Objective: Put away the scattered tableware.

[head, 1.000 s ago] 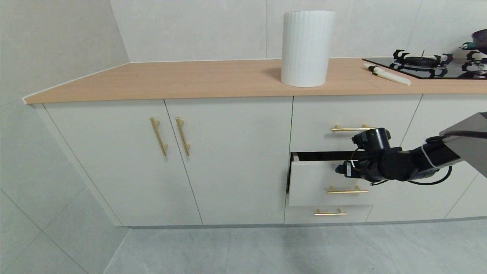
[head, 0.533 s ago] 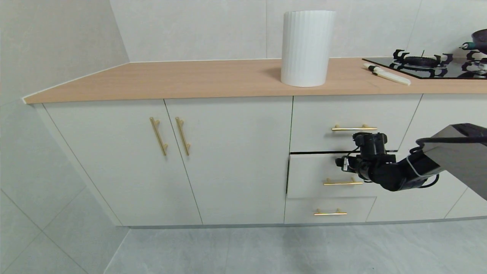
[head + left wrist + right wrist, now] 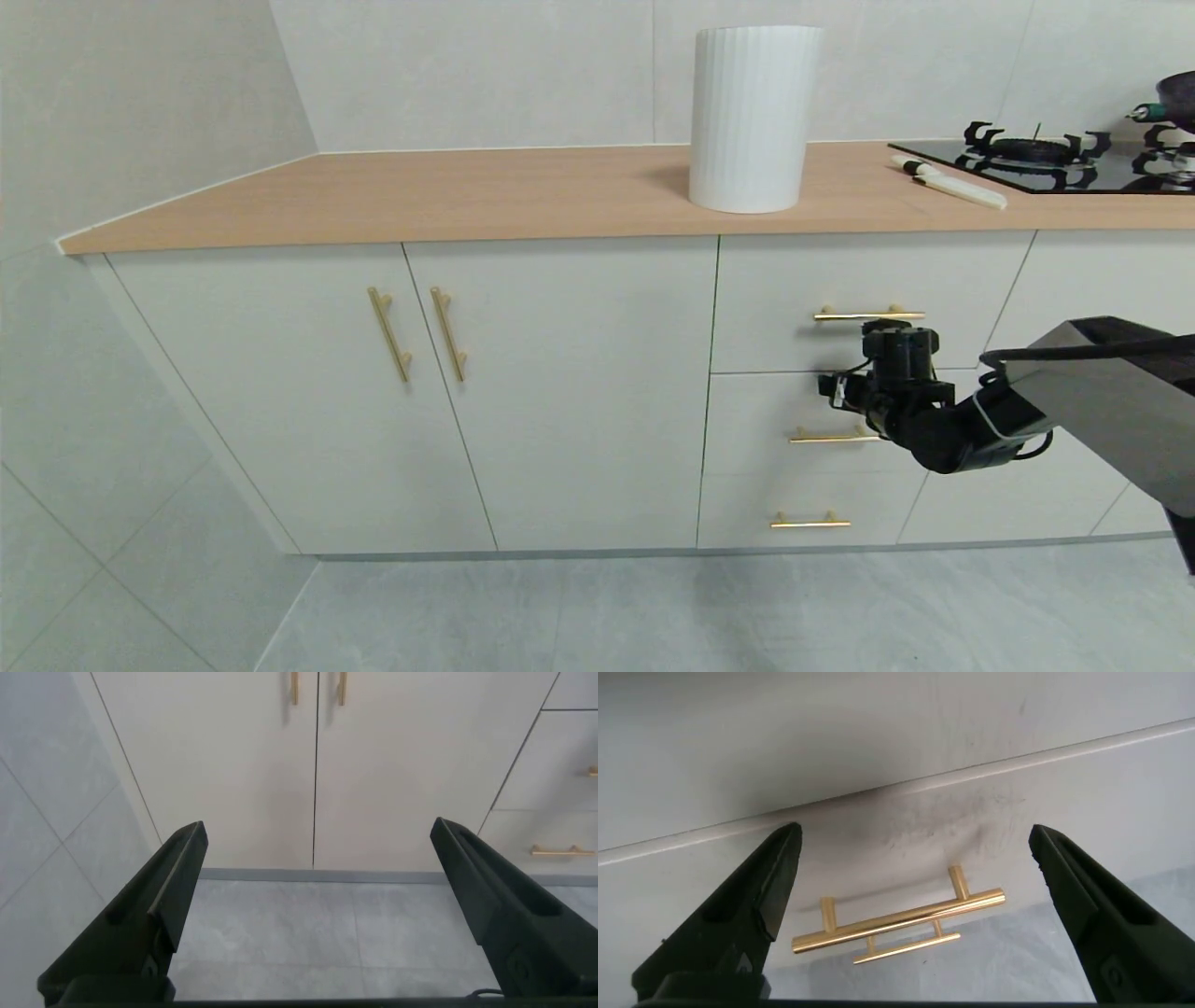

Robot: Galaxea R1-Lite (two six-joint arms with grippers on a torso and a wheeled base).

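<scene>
Right end effector (image 3: 910, 859) sits fingers-spread against the closed middle drawer (image 3: 766, 411), just above its gold handle (image 3: 831, 436), which I'm guessing is for shoving rather than gripping, while the cream utensils (image 3: 957, 187) lie on the desk (image 3: 467, 196) above-right of that drawer.

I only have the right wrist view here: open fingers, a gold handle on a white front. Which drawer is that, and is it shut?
Observer: The right gripper is at the middle drawer of a stack of three, just above its handle; that front sits flush with its neighbours.
Operator: Where's the other arm?
Observer: The left gripper is open and empty, facing the double cabinet doors.
Operator: Any tableware left out?
Observer: A pale utensil lies on the counter beside the hob, right of a white ribbed canister.
</scene>
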